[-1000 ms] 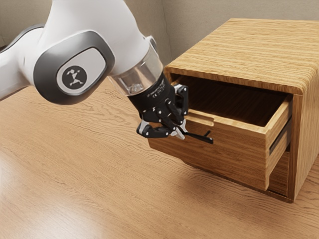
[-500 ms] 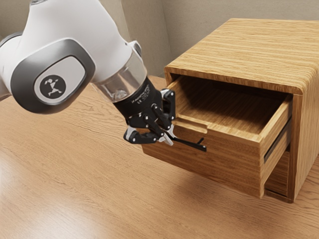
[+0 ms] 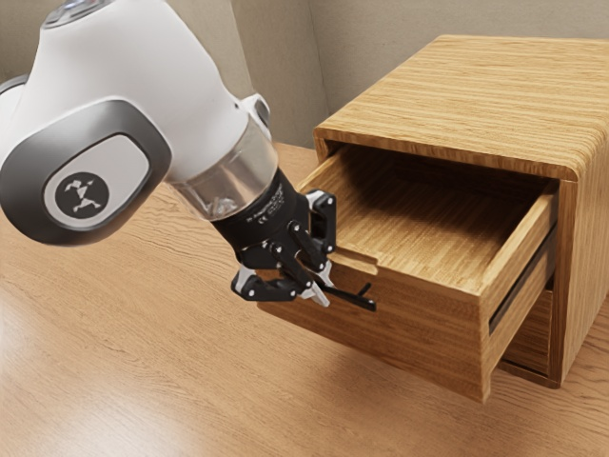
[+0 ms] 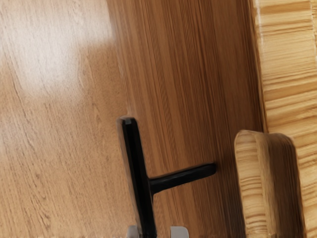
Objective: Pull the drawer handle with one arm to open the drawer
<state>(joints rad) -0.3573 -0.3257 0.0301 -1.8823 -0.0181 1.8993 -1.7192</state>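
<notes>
While the tool (image 3: 317,291) grips its handle (image 3: 357,301), the drawer (image 3: 409,324) stands open

Small figure emblem (image 3: 81,193) on arm (image 3: 143,86)

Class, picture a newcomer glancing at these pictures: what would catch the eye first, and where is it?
The bulky white arm looms at the exterior view's upper left. Its black jaws are clamped on the thin black handle of a wooden drawer, which juts well out of the cabinet on the exterior view's right.
</notes>
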